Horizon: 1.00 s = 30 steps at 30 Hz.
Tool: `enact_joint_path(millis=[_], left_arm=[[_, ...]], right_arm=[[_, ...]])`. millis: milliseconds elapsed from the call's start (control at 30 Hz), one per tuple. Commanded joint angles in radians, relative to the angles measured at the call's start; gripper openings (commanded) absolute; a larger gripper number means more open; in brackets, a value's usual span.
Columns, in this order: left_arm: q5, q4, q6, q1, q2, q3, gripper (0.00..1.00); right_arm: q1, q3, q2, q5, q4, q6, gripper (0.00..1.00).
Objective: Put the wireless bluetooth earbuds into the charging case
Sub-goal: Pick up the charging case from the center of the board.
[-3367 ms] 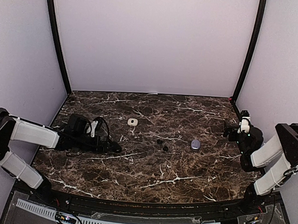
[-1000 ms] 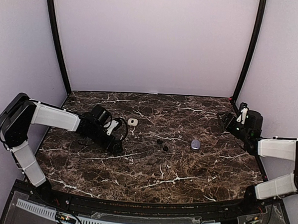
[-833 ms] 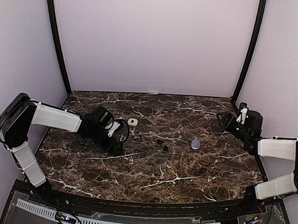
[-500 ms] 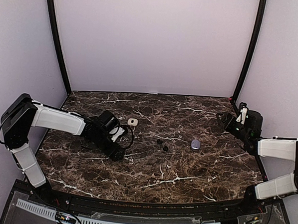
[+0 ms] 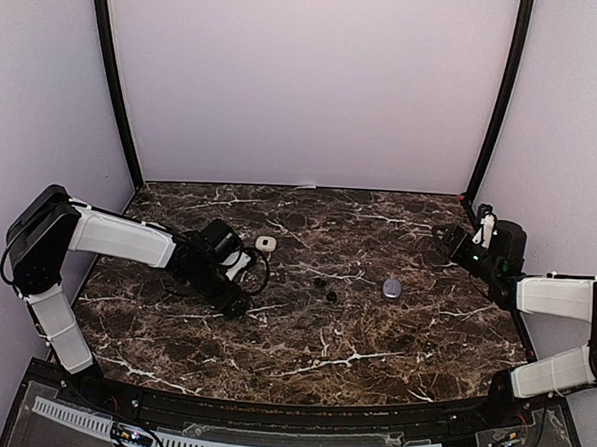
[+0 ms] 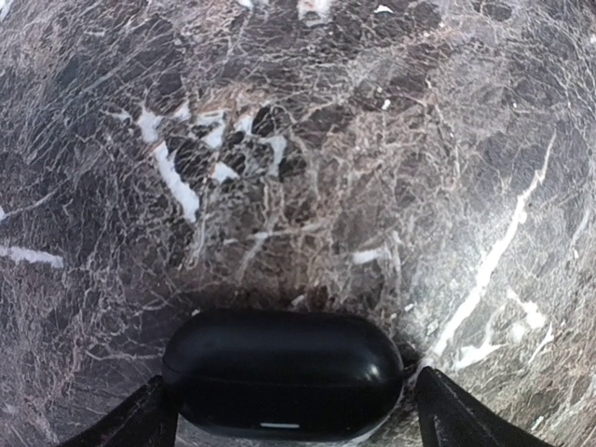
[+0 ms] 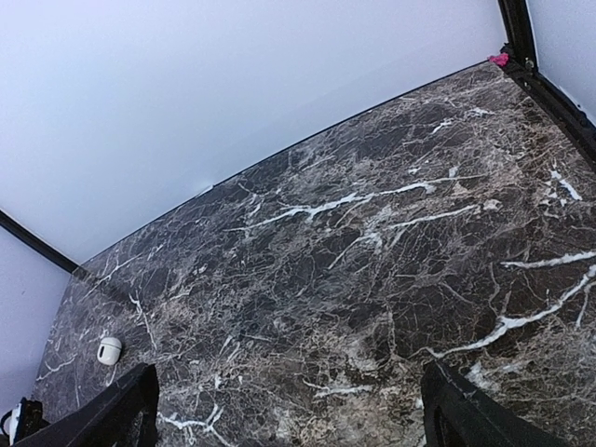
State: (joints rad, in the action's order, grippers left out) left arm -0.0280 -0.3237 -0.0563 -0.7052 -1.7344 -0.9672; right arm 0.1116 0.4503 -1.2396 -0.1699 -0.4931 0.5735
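Earbuds (image 5: 320,283) between white case (image 5: 265,243), lavender case (image 5: 391,286).

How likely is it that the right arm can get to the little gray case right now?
Probably yes. The gray case lies alone on the table, toward the right, with nothing between it and the right gripper, which is open and empty.

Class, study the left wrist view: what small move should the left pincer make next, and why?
Probably close the left pincer on the black charging case. The case lies on the marble table between its fingers, which flank both ends without visibly clamping it. A firm hold seems needed before the dark earbuds go in.
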Motion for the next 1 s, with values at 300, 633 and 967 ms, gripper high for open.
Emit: enact_joint_path(millis=[300,633,967], left_arm=[[-0.054,0.083,0.01,0.001,0.017,0.007,0.71],[0.057,0.368,0.093,-0.037,0.228,0.183,0.62],[0.262,0.742,0.296,-0.147,0.389,0.399,0.58]], right_arm=[[0.025,0.055,-0.012,-0.065,0.016,-0.035,0.96],[0.181,0.206,-0.018,-0.228,0.265,-0.086,0.91],[0.541,0.31,-0.009,-0.331,0.371,0.005,0.83]])
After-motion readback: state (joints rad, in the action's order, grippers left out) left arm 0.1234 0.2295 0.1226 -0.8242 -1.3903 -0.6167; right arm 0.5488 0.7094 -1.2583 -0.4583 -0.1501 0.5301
